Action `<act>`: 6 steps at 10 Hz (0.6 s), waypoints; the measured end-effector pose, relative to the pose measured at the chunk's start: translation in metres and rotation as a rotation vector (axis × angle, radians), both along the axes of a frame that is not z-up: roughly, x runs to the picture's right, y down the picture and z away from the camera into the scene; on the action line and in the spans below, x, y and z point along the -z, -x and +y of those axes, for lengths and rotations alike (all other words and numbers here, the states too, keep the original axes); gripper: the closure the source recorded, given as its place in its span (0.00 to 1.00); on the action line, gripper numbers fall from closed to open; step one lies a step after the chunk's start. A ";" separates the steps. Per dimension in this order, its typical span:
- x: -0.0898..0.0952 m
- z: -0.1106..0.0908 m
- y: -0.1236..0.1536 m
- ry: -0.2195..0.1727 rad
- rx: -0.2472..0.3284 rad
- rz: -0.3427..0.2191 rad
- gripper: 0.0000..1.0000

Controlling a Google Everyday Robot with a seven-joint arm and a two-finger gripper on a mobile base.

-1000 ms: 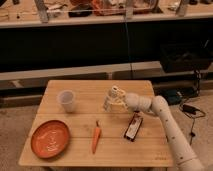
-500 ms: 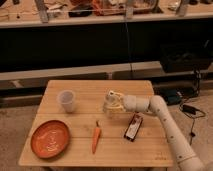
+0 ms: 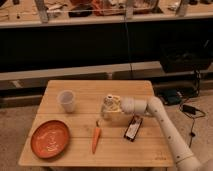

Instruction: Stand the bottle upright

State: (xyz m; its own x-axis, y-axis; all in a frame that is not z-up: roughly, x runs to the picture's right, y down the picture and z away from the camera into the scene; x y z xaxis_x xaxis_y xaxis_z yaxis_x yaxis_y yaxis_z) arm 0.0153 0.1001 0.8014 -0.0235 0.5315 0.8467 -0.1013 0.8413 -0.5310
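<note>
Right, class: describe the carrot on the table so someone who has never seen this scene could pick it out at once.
Start at the wooden table and find the round orange plate near its front left corner. Just right of the plate, lying alone on bare wood, is the carrot. It is the only long, thin orange thing, left of the dark packet and nearer the front than the gripper at the bottle.

Gripper (image 3: 112,107) with bottle (image 3: 109,101) shifted slightly toward 9 o'clock since earlier frames; bottle now looks closer to upright.
</note>
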 end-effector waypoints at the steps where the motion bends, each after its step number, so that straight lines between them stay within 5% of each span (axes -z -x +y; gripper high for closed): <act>1: 0.000 0.002 0.000 0.005 -0.002 -0.010 0.20; 6: 0.001 0.001 -0.005 -0.012 0.022 -0.005 0.20</act>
State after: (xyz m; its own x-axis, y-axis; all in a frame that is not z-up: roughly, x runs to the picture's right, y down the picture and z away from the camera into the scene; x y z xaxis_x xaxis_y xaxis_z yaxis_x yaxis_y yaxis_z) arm 0.0207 0.1015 0.8007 -0.0158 0.5216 0.8530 -0.0801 0.8497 -0.5211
